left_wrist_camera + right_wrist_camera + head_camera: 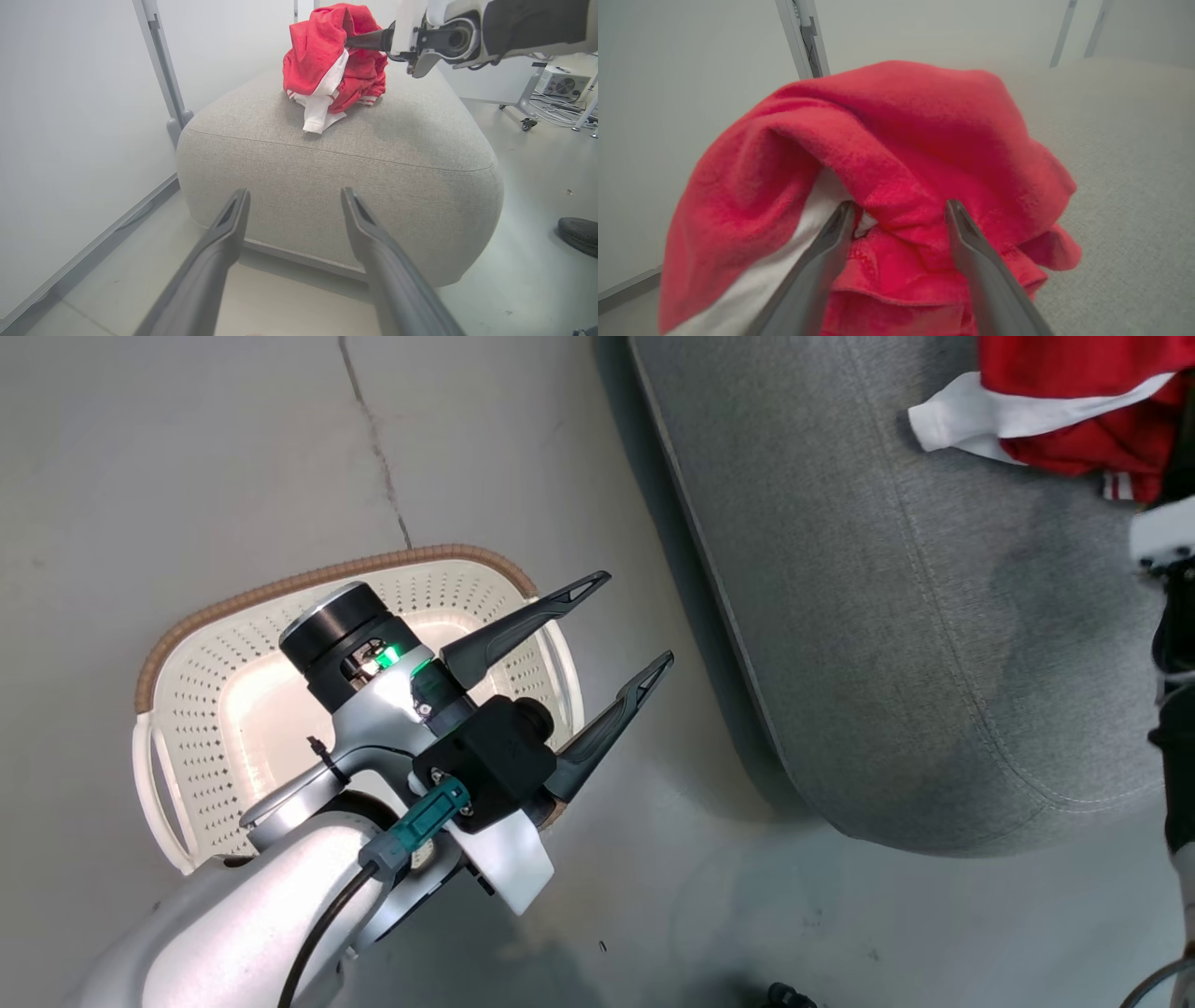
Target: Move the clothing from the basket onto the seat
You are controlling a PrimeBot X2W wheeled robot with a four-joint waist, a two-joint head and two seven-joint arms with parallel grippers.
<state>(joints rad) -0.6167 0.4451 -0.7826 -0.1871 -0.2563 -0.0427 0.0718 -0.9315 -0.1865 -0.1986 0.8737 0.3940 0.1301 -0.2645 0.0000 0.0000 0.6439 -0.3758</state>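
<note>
The clothing (pixel 1074 392) lies in a bright red heap with white bands on the grey seat (pixel 887 616). In the left wrist view the clothing (pixel 327 51) sits bunched on top of the seat (pixel 327 186), and a dark finger (pixel 369 41) of my right gripper reaches into it. My right gripper (pixel 900 204) is open, with red folds of the clothing (pixel 901 130) between and over its fingers. The cream basket (pixel 201 644) stands on the floor to the left of the seat; what shows of its inside is bare. My left gripper (pixel 639 616) hangs open and holds nothing above the basket's right side.
A metal post (pixel 163 70) stands by the white wall behind the seat. A white fan-fronted box (pixel 560 84) with cables and a wheeled frame sit on the floor at the far right. A dark shoe-like object (pixel 579 235) lies on the floor right of the seat.
</note>
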